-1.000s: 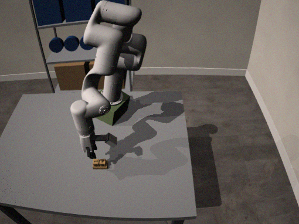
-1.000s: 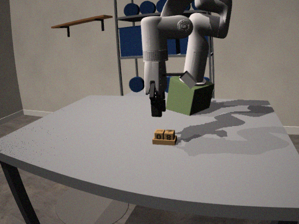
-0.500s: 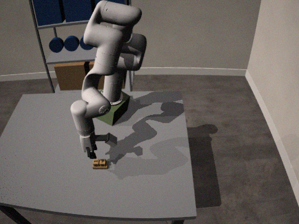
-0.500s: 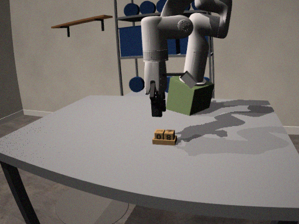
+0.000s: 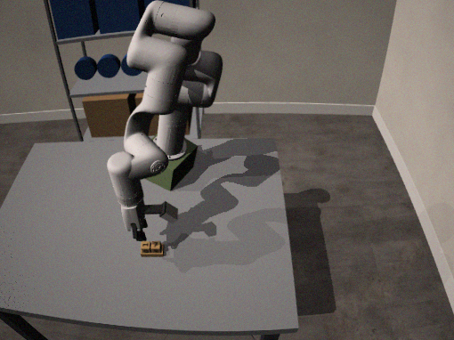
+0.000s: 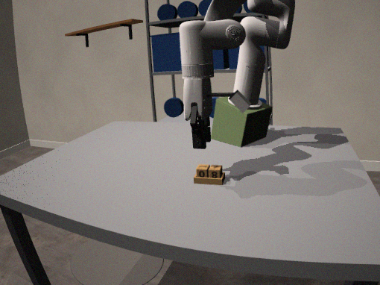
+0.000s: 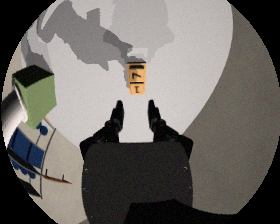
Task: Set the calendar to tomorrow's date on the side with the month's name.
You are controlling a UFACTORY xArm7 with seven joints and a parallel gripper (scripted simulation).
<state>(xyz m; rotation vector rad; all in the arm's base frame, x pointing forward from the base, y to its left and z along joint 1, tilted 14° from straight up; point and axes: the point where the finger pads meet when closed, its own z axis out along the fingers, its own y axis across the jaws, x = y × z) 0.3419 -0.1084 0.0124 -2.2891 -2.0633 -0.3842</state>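
Observation:
A small wooden calendar tray (image 6: 209,179) lies flat on the grey table and holds two wooden cubes side by side. On the side facing the exterior camera the left cube (image 6: 203,171) reads 0 and the right cube (image 6: 215,171) reads 8. The tray also shows in the top view (image 5: 151,248) and in the wrist view (image 7: 136,78). My gripper (image 6: 199,145) points straight down and hangs above the table, just behind the tray and apart from it. Its fingers stand partly open with nothing between them. I cannot make out the month's name.
The arm's green base block (image 6: 240,126) stands behind the tray. A metal shelf unit (image 5: 111,44) with blue boxes and blue balls stands behind the table. A wooden wall shelf (image 6: 104,27) hangs at the back left.

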